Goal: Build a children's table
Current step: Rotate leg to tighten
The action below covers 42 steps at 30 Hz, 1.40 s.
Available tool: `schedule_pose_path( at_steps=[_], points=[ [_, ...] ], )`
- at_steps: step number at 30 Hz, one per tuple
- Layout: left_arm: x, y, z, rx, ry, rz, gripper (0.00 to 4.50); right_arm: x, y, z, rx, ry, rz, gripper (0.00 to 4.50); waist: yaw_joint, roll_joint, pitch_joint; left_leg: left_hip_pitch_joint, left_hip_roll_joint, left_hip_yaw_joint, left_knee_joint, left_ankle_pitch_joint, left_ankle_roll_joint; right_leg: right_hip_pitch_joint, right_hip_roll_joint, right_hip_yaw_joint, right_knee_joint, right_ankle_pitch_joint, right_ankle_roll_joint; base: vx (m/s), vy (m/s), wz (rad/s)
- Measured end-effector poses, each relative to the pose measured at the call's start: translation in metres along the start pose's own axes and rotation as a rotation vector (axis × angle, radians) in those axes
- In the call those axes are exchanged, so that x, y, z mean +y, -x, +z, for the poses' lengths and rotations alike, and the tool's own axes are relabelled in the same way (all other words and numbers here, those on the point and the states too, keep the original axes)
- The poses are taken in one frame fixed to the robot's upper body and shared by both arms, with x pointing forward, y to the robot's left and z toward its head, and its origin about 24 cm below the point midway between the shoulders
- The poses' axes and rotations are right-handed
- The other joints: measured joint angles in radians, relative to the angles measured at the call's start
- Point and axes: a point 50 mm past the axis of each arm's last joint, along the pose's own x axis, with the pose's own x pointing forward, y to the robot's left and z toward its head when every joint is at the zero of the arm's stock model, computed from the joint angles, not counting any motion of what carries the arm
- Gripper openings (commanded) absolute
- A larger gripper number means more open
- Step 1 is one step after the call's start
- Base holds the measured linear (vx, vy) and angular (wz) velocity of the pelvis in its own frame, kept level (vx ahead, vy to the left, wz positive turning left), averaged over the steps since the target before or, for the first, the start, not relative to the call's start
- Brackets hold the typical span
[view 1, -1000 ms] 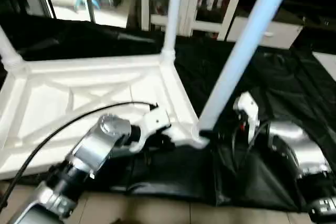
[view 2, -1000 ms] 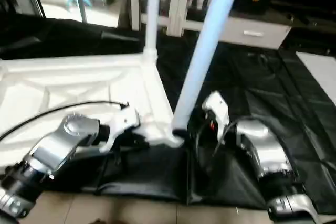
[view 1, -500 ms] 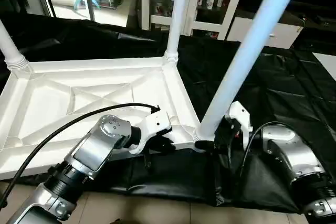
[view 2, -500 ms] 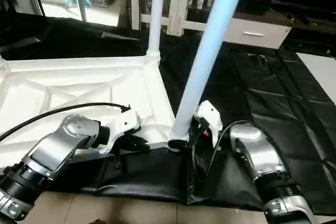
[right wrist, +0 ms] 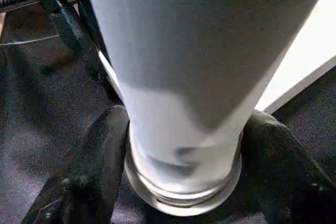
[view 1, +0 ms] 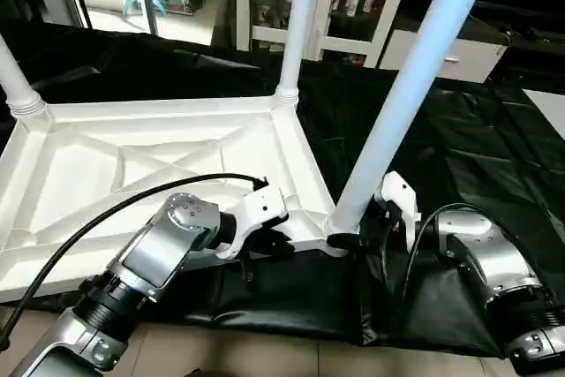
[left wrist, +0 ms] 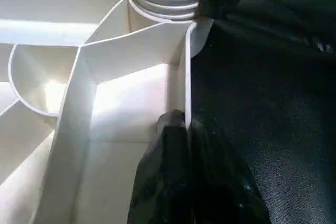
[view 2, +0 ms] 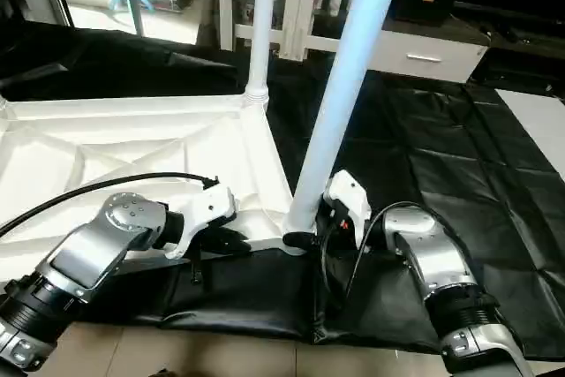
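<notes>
Since 1 s ago the right gripper [right wrist: 184, 129] has slid in on the near-right leg [view 1: 397, 103] and its fingers now straddle the leg's base, touching both sides; whether clamped, can't tell. Left gripper [left wrist: 181, 124] pinches shut on the table top [view 1: 132, 165] rim, at 9 o'clock from that corner. Top lies underside-up on black sheet [view 1: 477, 156]; legs at 11 and 12 o'clock already seated. Step: seating this leg. Next, prob. grip firm, twist/press into socket w/ left bracing.

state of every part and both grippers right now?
table top: upside down on the black sheet, ribbed underside up.
near-right leg: upright in its corner socket, leaning slightly.
far-right leg: upright in its socket.
far-left leg: upright in its socket.
left gripper: shut on the table top's rim.
right gripper: fingers on either side of the near-right leg's base.
</notes>
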Motion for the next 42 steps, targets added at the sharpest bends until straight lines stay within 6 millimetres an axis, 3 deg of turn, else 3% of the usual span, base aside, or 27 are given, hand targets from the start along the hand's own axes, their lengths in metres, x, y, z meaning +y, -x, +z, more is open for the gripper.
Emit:
schedule_pose_path(
  at_steps=[9,15,22,25,33,35,42],
  points=[
    [0.002,0.001,-0.002,0.010,0.008,0.018,0.00,0.000,-0.007,-0.003,-0.023,-0.016,-0.039,2.72,-0.004,-0.003,-0.001,0.002,0.000,0.000,0.001,0.000,0.000,0.001,0.000,0.001,0.002,0.000,0.000,0.000,0.000,0.00],
    [0.016,-0.010,0.003,0.007,0.086,0.179,0.00,-0.012,-0.034,0.001,-0.105,-0.177,-0.329,2.70,-0.032,-0.008,-0.002,0.004,0.000,0.000,0.004,0.002,-0.003,0.001,0.000,0.001,0.006,-0.002,0.003,0.000,0.000,0.00],
    [0.031,-0.043,0.027,-0.006,0.203,0.411,0.00,-0.025,-0.071,0.013,-0.184,-0.407,-0.795,2.69,-0.035,-0.009,-0.002,0.003,0.000,-0.002,0.006,0.002,-0.003,-0.001,-0.001,0.000,0.007,-0.001,0.004,0.000,0.000,0.00],
    [0.030,-0.051,0.033,-0.012,0.213,0.434,0.00,-0.022,-0.078,0.015,-0.195,-0.403,-0.876,2.69,-0.027,-0.009,-0.003,0.002,0.000,-0.001,0.006,0.002,-0.003,-0.001,-0.001,0.000,0.006,-0.002,0.005,0.000,0.000,0.00],
    [0.032,-0.052,0.036,-0.022,0.227,0.445,0.00,-0.023,-0.081,0.018,-0.211,-0.374,-0.916,2.68,-0.024,-0.006,0.000,-0.001,0.000,-0.001,0.005,0.001,-0.003,-0.002,-0.002,0.000,0.007,-0.001,0.004,0.000,0.000,0.00],
    [0.033,-0.052,0.036,-0.026,0.225,0.444,0.00,-0.023,-0.079,0.017,-0.222,-0.379,-0.903,3.24,-0.024,-0.004,0.001,-0.001,0.000,-0.001,0.005,0.001,-0.003,-0.002,-0.002,0.000,0.007,-0.003,0.007,0.000,0.000,0.00],
    [0.037,-0.039,0.029,-0.040,0.177,0.442,0.00,-0.021,-0.065,0.017,-0.307,-0.351,-0.773,3.77,-0.033,-0.001,0.003,-0.001,0.000,0.000,0.001,0.001,-0.003,-0.004,-0.002,0.001,0.007,-0.003,0.007,0.000,0.000,0.00]
  ],
)
